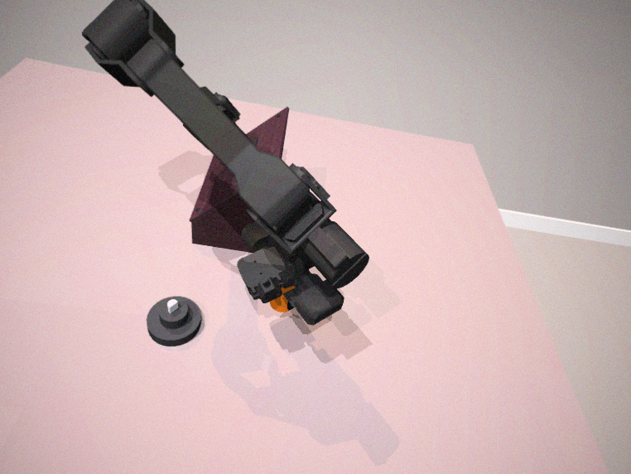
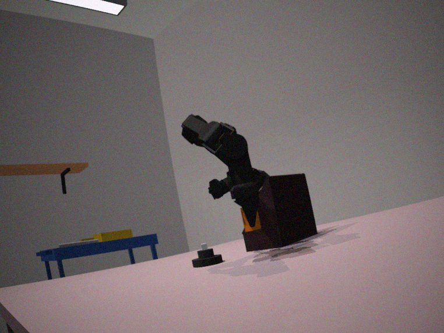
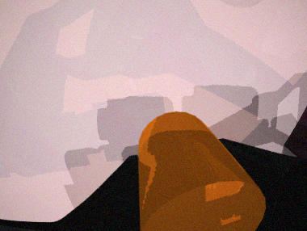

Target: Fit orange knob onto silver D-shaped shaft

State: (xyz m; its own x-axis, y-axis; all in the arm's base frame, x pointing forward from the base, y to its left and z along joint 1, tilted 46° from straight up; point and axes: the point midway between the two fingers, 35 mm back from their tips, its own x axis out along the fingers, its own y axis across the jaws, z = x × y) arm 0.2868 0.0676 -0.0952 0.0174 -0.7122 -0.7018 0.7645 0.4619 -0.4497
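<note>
The orange knob [image 1: 279,302] [image 2: 249,226] [image 3: 182,170] is held between the black fingers of my gripper [image 3: 178,155]. My gripper is shut on it and holds it above the table, slightly tilted in the exterior view. The knob's underside and its hole are hidden. The black round pedestal [image 1: 174,335] [image 2: 207,262] stands on the table, left of the gripper in the top and exterior views. Its short silver shaft [image 1: 172,305] [image 2: 204,245] points up from the middle. The pedestal is not in the wrist view.
A dark maroon wedge-shaped block [image 1: 220,232] [image 2: 292,211] stands on the pink table [image 1: 458,357] [image 2: 179,304], under the forearm in the top view and close beside the gripper in the exterior view. A blue bench [image 2: 107,250] stands in the background.
</note>
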